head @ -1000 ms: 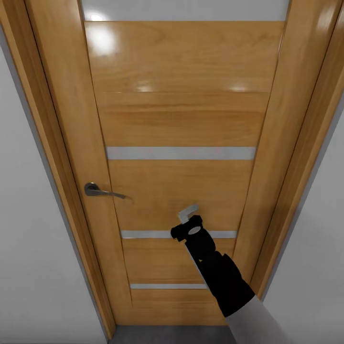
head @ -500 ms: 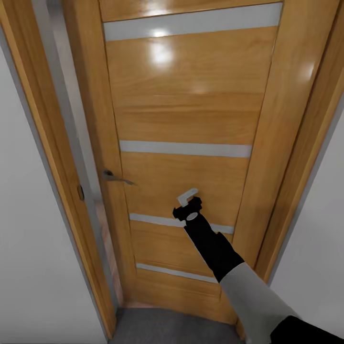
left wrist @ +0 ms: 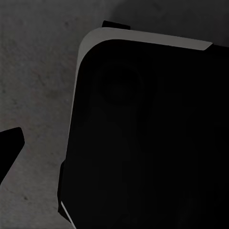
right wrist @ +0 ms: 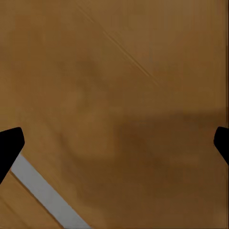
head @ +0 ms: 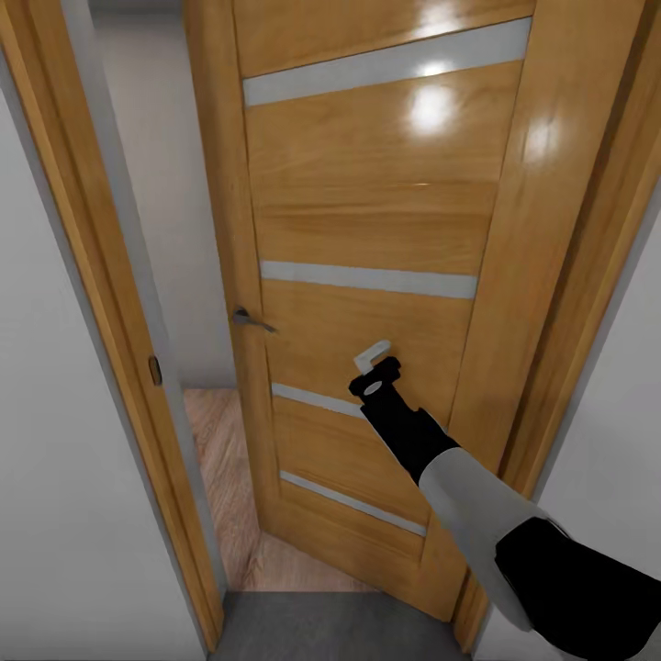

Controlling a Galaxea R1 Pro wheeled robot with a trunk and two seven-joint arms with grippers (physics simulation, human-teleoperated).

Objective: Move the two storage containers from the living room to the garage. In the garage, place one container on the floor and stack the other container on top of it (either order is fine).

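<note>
While the wooden door (head: 367, 229) stands partly swung away from you, a gap along its handle side shows light wood-plank floor (head: 220, 459) and a pale wall beyond the threshold. The door is glossy honey-coloured wood with pale horizontal strips (head: 367, 279) set across it, and the same wood makes the frame (head: 110, 303) on both sides. You are standing on dark grey floor (head: 321, 629), a rough strip at the foot of the doorway. No writing or label can be read on the door or frame. A small metal lever handle (head: 250, 319) sits on the door's free edge. Your right gripper (head: 375, 356) is up against the door panel just above the second strip from the bottom; in its wrist view the two dark fingertips (right wrist: 9, 145) sit wide apart at opposite edges, so it is spread and holding nothing. Your left gripper (left wrist: 28, 143) hangs over the grey floor beside the robot's dark body (left wrist: 148, 138); one fingertip shows, and I cannot tell how far it is spread.
</note>
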